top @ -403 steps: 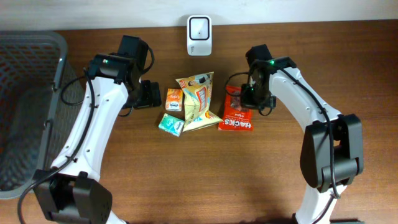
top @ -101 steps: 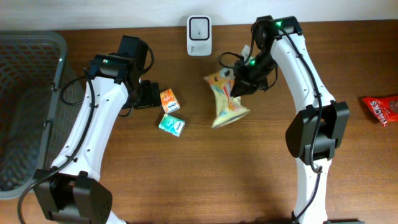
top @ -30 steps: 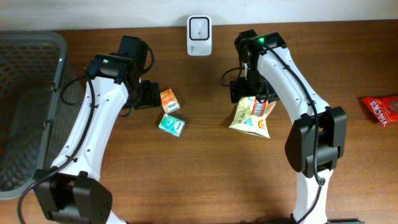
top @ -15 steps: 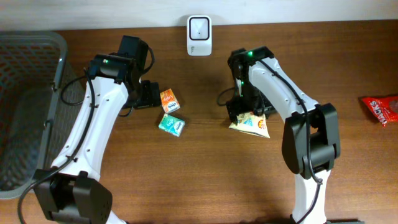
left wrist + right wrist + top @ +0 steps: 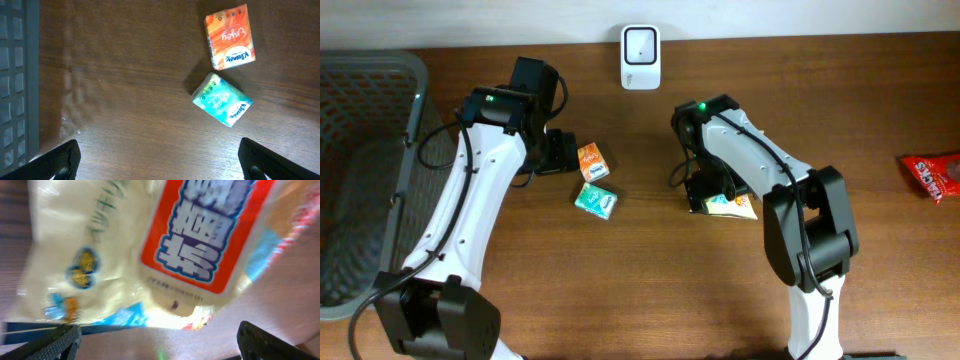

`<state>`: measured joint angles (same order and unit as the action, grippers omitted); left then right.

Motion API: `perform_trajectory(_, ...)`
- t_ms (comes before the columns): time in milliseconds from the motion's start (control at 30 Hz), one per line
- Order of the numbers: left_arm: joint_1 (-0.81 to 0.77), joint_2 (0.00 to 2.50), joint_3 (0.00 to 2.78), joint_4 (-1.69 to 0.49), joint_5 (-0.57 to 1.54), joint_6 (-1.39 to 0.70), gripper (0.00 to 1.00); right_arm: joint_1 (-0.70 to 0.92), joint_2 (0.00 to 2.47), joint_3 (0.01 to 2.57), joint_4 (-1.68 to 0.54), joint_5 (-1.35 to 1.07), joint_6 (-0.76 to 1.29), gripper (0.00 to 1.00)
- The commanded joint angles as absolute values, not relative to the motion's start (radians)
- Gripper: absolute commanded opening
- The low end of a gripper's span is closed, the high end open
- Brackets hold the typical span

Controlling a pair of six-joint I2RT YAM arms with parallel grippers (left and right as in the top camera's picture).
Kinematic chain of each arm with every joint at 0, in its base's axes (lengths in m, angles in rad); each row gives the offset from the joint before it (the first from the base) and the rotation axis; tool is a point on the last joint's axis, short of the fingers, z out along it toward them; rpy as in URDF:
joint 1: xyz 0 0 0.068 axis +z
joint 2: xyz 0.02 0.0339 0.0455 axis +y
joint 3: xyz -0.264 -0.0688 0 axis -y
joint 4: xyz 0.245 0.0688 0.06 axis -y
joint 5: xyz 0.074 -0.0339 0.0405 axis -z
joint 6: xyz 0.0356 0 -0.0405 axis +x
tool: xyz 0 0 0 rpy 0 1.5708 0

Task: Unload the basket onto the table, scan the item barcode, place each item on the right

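The white barcode scanner [image 5: 640, 45] stands at the table's back edge. A yellow snack bag [image 5: 734, 206] lies flat on the wood, mostly hidden under my right arm. In the right wrist view the snack bag [image 5: 150, 245] fills the upper frame, reaching down between the open fingertips of my right gripper [image 5: 160, 345]. My left gripper [image 5: 160, 162] hangs open over bare wood, a little short of an orange packet [image 5: 230, 44] and a teal packet [image 5: 222, 100]. Seen from overhead, my left gripper [image 5: 560, 152] sits just left of the orange packet [image 5: 592, 160].
A dark mesh basket [image 5: 360, 170] fills the left side, and its basket wall [image 5: 15, 75] shows in the left wrist view. A red snack packet [image 5: 930, 172] lies at the far right edge. The teal packet [image 5: 597, 200] lies left of the yellow bag.
My right arm has swung left and down over the yellow bag, covering most of it. The bag stays flat on the table. The left arm has not moved.
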<state>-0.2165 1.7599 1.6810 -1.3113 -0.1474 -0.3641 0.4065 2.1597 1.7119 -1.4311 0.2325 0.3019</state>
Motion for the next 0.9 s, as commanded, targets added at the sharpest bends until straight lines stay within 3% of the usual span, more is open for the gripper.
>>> perform_trajectory(0,-0.213,1.762,1.686,-1.31,-0.157,-0.377,0.99,0.471,2.099,1.757,-1.461,0.286,0.226,0.99)
perform_trajectory(200,-0.213,1.762,1.686,-1.31,-0.157,-0.377,0.99,0.583,2.1,1.718,-1.414,0.286,0.194,0.98)
perform_trajectory(667,-0.213,1.762,1.686,-1.31,-0.157,-0.377,0.99,0.58,2.1,1.506,-1.135,0.574,0.263,0.98)
perform_trajectory(867,-0.213,1.762,1.686,-1.31,-0.157,-0.377,0.99,0.58,2.101,1.461,-1.039,0.585,0.298,0.99)
